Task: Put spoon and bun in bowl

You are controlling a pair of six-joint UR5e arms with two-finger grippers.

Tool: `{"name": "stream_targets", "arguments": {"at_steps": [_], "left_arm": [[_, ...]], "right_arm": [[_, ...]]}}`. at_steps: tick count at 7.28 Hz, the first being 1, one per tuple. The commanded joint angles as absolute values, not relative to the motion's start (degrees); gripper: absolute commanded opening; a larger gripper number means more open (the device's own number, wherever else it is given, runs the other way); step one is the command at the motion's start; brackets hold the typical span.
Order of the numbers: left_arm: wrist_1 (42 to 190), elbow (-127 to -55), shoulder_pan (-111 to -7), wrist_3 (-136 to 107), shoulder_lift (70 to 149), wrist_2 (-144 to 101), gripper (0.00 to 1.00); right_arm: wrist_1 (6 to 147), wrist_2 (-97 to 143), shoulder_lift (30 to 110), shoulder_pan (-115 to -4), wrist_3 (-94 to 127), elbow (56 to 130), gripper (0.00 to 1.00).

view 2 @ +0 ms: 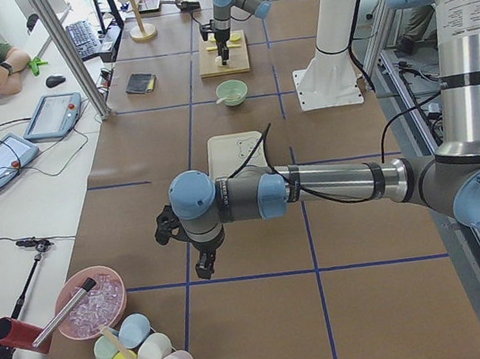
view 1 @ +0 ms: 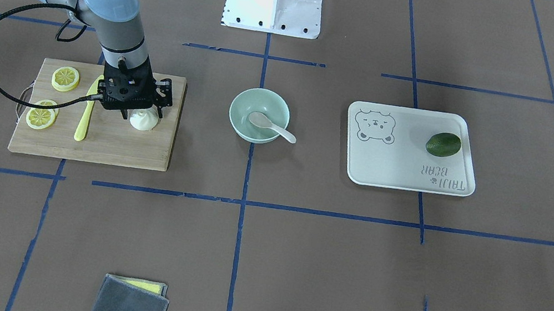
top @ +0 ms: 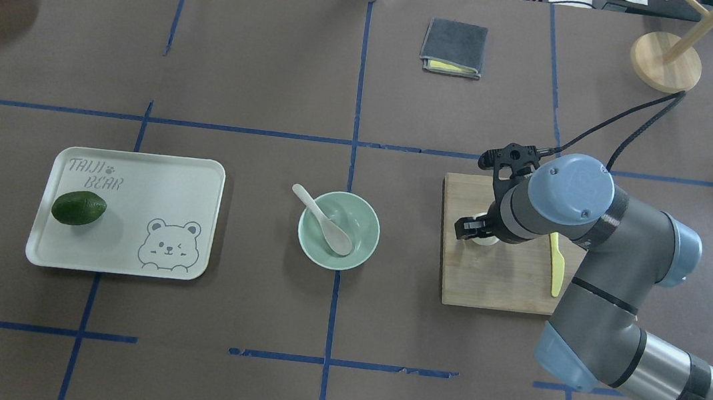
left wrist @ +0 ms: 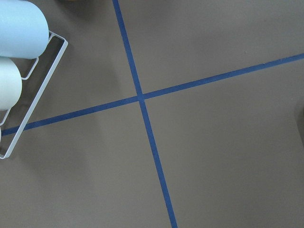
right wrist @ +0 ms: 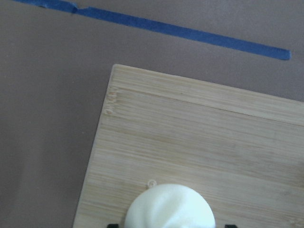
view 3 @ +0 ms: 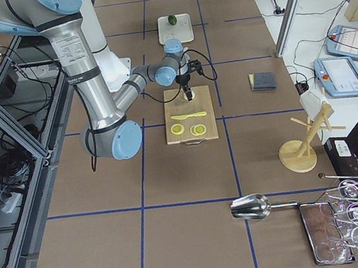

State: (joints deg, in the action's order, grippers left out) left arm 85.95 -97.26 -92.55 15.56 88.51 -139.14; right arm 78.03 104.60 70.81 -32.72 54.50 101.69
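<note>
Bun (view 1: 144, 121) sat at the wooden board's (view 1: 103, 149) edge nearest the bowl (view 1: 259, 116); right gripper (view 1: 142, 114) straddled it, fingers apart, poised to clamp.

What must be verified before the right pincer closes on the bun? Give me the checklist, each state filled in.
1. Right pincer open, one finger on each side of the bun: ok.
2. Bun lying free on the cutting board, apart from the yellow knife: ok.
3. Pincer low enough to grip the bun's sides: cannot tell.
4. Spoon in the bowl: ok, handle resting over the rim.
5. Free room in the bowl for the bun: probably ok, beside the scoop.
6. Left pincer out of the path: ok, far down the table.
</note>
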Motion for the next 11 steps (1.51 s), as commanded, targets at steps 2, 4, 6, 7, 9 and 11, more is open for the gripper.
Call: {"name": "stream_targets", "arguments": {"at_steps": [2, 4, 6, 7, 9, 11], "left_arm": [[86.0, -97.3, -92.5, 15.6, 88.6, -139.1, 1.00], [86.0, -97.4, -92.5, 15.6, 88.6, -139.1, 1.00], [86.0, -97.5, -92.5, 15.6, 88.7, -139.1, 1.00], [86.0, -97.5, -92.5, 15.6, 88.7, -139.2, 1.00], [86.0, -97.4, -92.5, 15.6, 88.7, -139.1, 1.00], [86.0, -97.5, -92.5, 15.6, 88.8, -139.2, 1.00]], "right_arm": [[78.0, 104.6, 70.7, -32.8, 54.6, 102.1, 0.00], [78.3, 104.5, 68.4, -32.6, 56.1, 102.3, 0.00], [90.0, 104.0, 57.1, -30.7, 61.9, 102.3, 0.00], [92.5, 102.1, 52.6, -28.3, 64.9, 101.6, 0.00], [92.6, 98.5, 47.5, -24.9, 68.5, 98.1, 0.00], [92.5, 97.2, 43.7, -23.1, 69.3, 92.7, 0.22]]}}
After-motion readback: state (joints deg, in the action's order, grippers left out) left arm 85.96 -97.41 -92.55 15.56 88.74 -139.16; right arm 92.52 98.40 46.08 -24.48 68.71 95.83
